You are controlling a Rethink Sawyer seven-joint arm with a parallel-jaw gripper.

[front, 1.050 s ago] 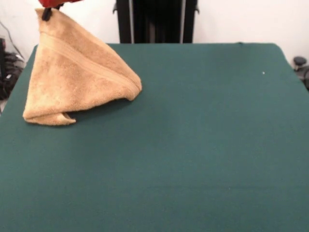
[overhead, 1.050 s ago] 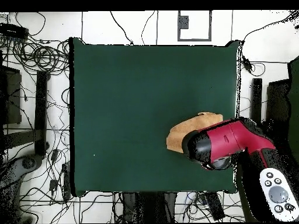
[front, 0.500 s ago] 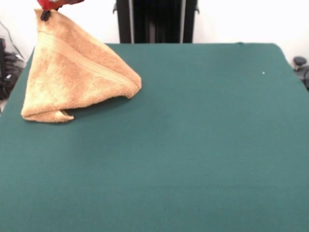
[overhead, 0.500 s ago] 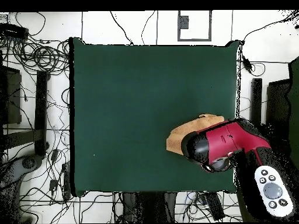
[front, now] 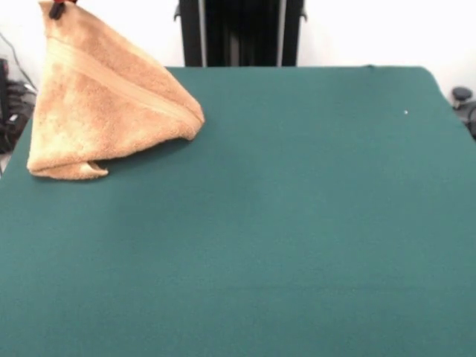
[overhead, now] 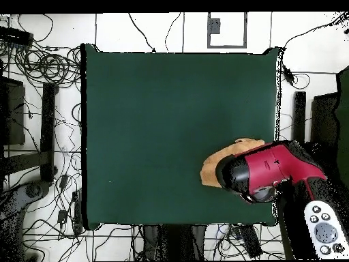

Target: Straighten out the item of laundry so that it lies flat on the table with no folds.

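The golden-tan towel (front: 104, 111) hangs in a tent shape from one raised corner at the top left of the front view, its lower folds resting on the green table (front: 297, 223). My gripper (front: 56, 7) shows only as dark tips at the top edge, shut on that raised corner. In the overhead view the red arm (overhead: 262, 174) covers most of the towel (overhead: 213, 164), which sits near the table's (overhead: 163, 123) right edge. A paler woven band runs diagonally across the cloth.
Cables and stands (overhead: 41, 102) crowd the floor left of the table in the overhead view. A white panel with buttons (overhead: 325, 232) on the arm shows at the lower right. Dark equipment (front: 465, 100) stands off the table's right side in the front view.
The gripper has lifted the towel corner higher and carried it toward the table's edge. The towel's lower edge has dragged the same way.
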